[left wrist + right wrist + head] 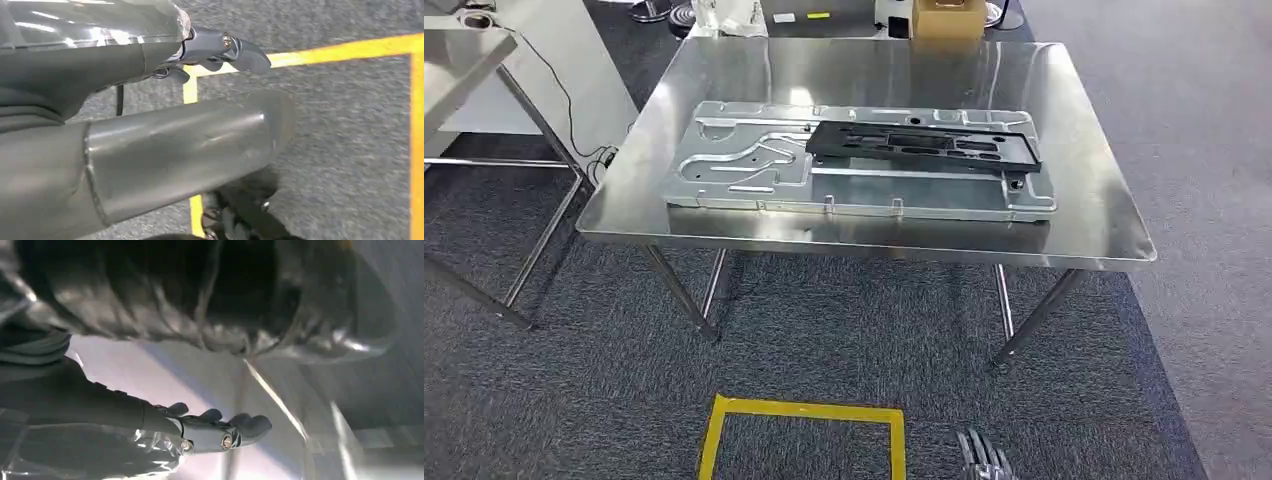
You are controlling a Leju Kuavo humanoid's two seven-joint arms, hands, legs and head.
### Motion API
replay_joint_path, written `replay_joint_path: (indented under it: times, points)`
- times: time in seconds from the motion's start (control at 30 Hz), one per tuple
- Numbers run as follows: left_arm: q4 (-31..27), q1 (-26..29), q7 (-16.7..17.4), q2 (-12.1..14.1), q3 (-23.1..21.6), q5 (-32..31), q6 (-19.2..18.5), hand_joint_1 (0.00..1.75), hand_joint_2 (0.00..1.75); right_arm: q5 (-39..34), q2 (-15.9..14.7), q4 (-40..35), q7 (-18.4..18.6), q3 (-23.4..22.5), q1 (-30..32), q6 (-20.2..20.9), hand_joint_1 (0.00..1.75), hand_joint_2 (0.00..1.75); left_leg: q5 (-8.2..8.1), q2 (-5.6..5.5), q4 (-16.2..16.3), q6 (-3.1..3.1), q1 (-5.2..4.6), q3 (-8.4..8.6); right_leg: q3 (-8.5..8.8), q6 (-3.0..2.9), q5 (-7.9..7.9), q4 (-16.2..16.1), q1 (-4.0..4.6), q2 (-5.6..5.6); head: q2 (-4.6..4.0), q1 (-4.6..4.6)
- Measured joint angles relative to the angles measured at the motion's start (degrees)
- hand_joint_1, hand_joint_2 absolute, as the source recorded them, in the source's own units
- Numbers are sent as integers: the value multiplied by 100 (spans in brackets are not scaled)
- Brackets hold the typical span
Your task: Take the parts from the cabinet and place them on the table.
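Lying on the bench (1084, 215), the silver plate (744, 165) and black part (924, 145) seem stiff, thin-edged; grasp long edges. Left hand (220, 50) and right hand (215, 430) hold nothing, fingers loose.

One shiny steel tabletop (1084, 215) carries two parts: one large silver stamped-metal panel (744, 165) and one flat black slotted plate (924, 145) lying on it. One second steel table (454, 60) stands at the left, one brown cardboard box (947, 17) beyond, and one yellow tape square (804, 412) marks the carpet.
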Motion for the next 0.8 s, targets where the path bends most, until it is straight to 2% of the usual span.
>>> replay_joint_path:
  times: [0.03,0.07,0.1,0.13,0.17,0.23,0.27,0.3,0.33,0.37,0.4,0.43,0.47,0.5,0.53,0.57,0.6,0.63,0.67,0.7,0.77,0.8]
  points:
    - [0,1,0,0,4,-7,0,0,0,2,74,452,-227,-236,-59,-143,0,0,264,0,-94,0,0,158,-112,13,49,46,-4,-7,0,0]
    - [0,1,0,0,7,-7,2,0,0,0,144,841,-391,-455,-106,-258,0,0,494,0,-370,10,0,403,-222,31,90,98,-9,-8,0,0]
    - [0,-3,0,0,7,-22,24,0,0,-39,210,1217,-550,-655,-173,-301,0,0,574,-6,-874,28,2,787,-331,57,134,155,-13,-4,0,0]
    - [0,-17,4,0,7,-64,64,0,0,-171,264,1632,-752,-859,-298,-268,0,0,321,-25,-1492,52,-6,1190,-400,92,179,214,3,2,0,0]
    - [0,-23,11,0,7,-90,96,0,0,-311,317,2035,-938,-1075,-424,-205,0,0,172,-41,-1936,92,-32,1430,-442,125,227,243,13,17,0,2]
    - [0,-37,15,-2,7,-116,142,0,0,-580,407,2901,-1239,-1585,-646,-100,0,0,194,-37,-1916,176,-65,1331,-458,196,342,203,-3,2,0,2]
    - [0,-29,24,-2,6,-127,151,0,0,-656,452,3311,-1302,-1840,-726,-65,0,0,244,-36,-1913,240,-74,1299,-460,237,404,178,-4,2,0,0]
    - [0,-15,28,-4,7,-127,153,0,0,-732,465,3637,-1300,-2035,-774,29,0,0,325,-26,-1972,309,-26,1242,-501,270,419,183,4,14,0,4]
    - [0,-22,28,-7,9,-129,157,0,0,-877,492,3997,-1264,-2258,-886,237,0,0,389,-3,-1970,367,-27,1162,-571,297,153,312,-23,43,0,9]
    - [0,-21,28,-4,9,-129,164,0,0,-1043,518,4288,-1216,-2455,-961,496,0,0,436,4,-1970,414,-27,1089,-667,314,-197,592,-26,56,0,11]
    - [0,-14,26,-4,9,-129,162,0,0,-1262,546,4556,-1115,-2682,-1014,837,0,0,489,8,-1969,423,-34,1023,-763,337,-536,975,-36,61,0,11]
    - [0,-8,26,-4,9,-140,135,0,0,-1483,566,4748,-995,-2883,-1060,1191,0,0,542,7,-1967,430,-46,960,-854,353,-781,1392,-39,62,0,11]
    - [0,-7,22,-4,9,-151,116,0,0,-1725,601,4945,-864,-3126,-1113,1560,0,0,597,7,-1957,429,-58,883,-926,361,-857,1787,-40,62,0,11]
    - [0,-6,20,-4,9,-157,103,0,0,-1855,640,5112,-788,-3349,-1153,1760,0,0,646,7,-1946,423,-66,821,-897,358,-729,1945,-40,63,0,11]
    - [0,-6,17,-4,9,-170,103,0,0,-1899,662,5243,-747,-3532,-1183,1817,0,0,688,4,-1934,414,-76,762,-745,341,-519,1839,-38,66,0,11]
    - [0,-6,13,-7,9,-181,103,0,0,-1923,691,5329,-725,-3647,-1214,1841,0,0,724,-7,-1918,401,-81,722,-475,313,-330,1500,-35,71,0,9]
    - [0,-3,13,-7,9,-190,103,0,0,-1939,697,5402,-718,-3739,-1247,1865,0,0,753,-12,-1899,390,-87,683,-103,271,-220,972,-29,90,0,11]
    - [0,-10,11,-26,9,-190,103,0,0,-1941,706,5469,-709,-3827,-1284,1869,0,0,771,-18,-1882,376,-78,666,315,211,-232,384,-4,159,0,9]
    - [0,-9,7,-57,9,-190,103,0,0,-1950,710,5517,-674,-3903,-1305,1885,0,0,790,-37,-1850,339,-109,612,536,153,-358,39,8,294,0,9]
    - [0,-23,9,-52,9,-192,103,0,0,-2002,752,5589,-590,-3985,-1306,1971,0,0,827,-45,-1849,295,-89,607,537,154,-379,-49,15,276,0,11]
    - [0,-38,24,-61,9,-208,103,0,0,-2078,773,5659,-250,-4150,-1375,2233,0,0,886,-94,-1853,226,-74,573,510,115,-387,-80,48,194,0,9]
    - [-4,-33,33,-61,7,-212,111,0,0,-2089,804,5687,-90,-4211,-1394,2313,0,0,893,-120,-1835,190,-110,560,520,73,-335,-155,-18,157,0,9]
